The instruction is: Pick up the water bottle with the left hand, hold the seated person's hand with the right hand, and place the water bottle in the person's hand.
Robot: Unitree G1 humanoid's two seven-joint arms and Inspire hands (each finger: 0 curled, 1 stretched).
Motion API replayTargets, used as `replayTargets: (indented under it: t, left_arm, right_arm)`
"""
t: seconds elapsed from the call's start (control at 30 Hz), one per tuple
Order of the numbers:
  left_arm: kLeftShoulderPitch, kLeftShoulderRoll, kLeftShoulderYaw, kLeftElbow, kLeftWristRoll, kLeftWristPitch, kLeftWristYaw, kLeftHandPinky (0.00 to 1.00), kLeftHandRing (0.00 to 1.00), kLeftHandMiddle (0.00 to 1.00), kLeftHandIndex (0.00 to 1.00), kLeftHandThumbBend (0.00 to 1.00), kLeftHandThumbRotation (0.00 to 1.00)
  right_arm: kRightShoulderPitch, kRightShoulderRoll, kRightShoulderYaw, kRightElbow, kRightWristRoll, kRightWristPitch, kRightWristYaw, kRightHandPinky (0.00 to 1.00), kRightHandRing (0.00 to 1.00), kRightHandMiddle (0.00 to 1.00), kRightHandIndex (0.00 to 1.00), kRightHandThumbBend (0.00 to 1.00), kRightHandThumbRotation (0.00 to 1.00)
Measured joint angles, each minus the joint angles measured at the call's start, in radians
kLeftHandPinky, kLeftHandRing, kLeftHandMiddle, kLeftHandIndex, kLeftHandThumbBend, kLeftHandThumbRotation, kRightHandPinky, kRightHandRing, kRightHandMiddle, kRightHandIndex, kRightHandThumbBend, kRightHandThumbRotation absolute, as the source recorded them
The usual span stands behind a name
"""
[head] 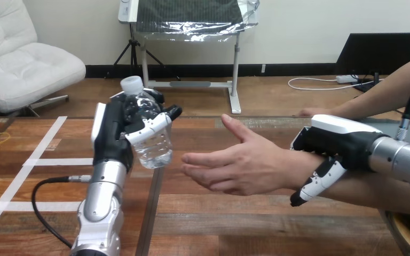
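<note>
two robot hands, both engaged.

item 1: left hand (pixel 112 136), raised over the table at 9 o'clock in the head view. its fingers and thumb are wrapped round the water bottle (pixel 155 152). the bottle is off the wood, cap tilted toward 11 o'clock, base toward 5 o'clock.

item 2: right hand (pixel 336 141), at 3 o'clock. it lies over the person's wrist (pixel 283 170) with its thumb down the near side and its fingers over the far side, clamped on it.

item 3: the person's hand (pixel 235 165), at centre. it is open, thumb up, fingertips pointing to 9 o'clock, near the bottle but apart from it.

step in hand, as judged: delivery of the bottle into the open palm. carry it toward 3 o'clock and bring it more upright so its side meets the palm. steady the wrist with the right hand. loosen the left fingers only once the person's fingers close round the bottle. the thin clear plastic probably dents, so a moderate squeeze suits.

surface: wooden table (pixel 245 224), dark planks. white tape lines (pixel 42 160) run at 8 o'clock, and a small yellow ring (pixel 0 137) lies at 9 o'clock by the edge.

room to work: an open gap lies between bottle and fingertips. the person's other hand (pixel 309 112) rests flat at 2 o'clock, well apart from the route.
</note>
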Motion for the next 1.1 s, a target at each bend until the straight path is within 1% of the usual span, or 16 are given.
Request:
replayTargets:
  t: [0.2, 0.57, 0.6, 0.8, 1.1]
  left_arm:
    - [-0.022, -0.017, 0.001, 0.036, -0.003, -0.017, -0.005, 0.31, 0.35, 0.41, 0.43, 0.62, 0.00]
    - [-0.065, -0.054, 0.006, 0.089, -0.018, -0.027, -0.027, 0.31, 0.35, 0.40, 0.44, 0.63, 0.00]
    - [-0.098, -0.085, 0.004, 0.105, -0.018, -0.037, -0.035, 0.32, 0.35, 0.41, 0.44, 0.65, 0.00]
    - [-0.111, -0.101, 0.004, 0.111, -0.019, -0.042, -0.033, 0.32, 0.35, 0.40, 0.44, 0.65, 0.00]
    - [-0.129, -0.134, 0.006, 0.111, -0.042, -0.043, -0.038, 0.32, 0.35, 0.41, 0.44, 0.65, 0.00]
  right_arm:
    - [-0.009, 0.018, 0.009, -0.003, -0.013, 0.010, 0.006, 0.22, 0.28, 0.35, 0.36, 0.81, 0.23]
    - [-0.037, 0.045, 0.030, -0.007, -0.022, 0.038, 0.010, 0.23, 0.30, 0.37, 0.38, 0.81, 0.21]
    - [-0.062, 0.067, 0.039, -0.011, -0.023, 0.048, 0.010, 0.25, 0.32, 0.39, 0.39, 0.82, 0.21]
    - [-0.077, 0.079, 0.047, -0.011, -0.035, 0.058, 0.010, 0.25, 0.31, 0.39, 0.38, 0.82, 0.20]
    - [-0.105, 0.098, 0.065, -0.008, -0.052, 0.080, 0.010, 0.26, 0.33, 0.40, 0.39, 0.81, 0.19]
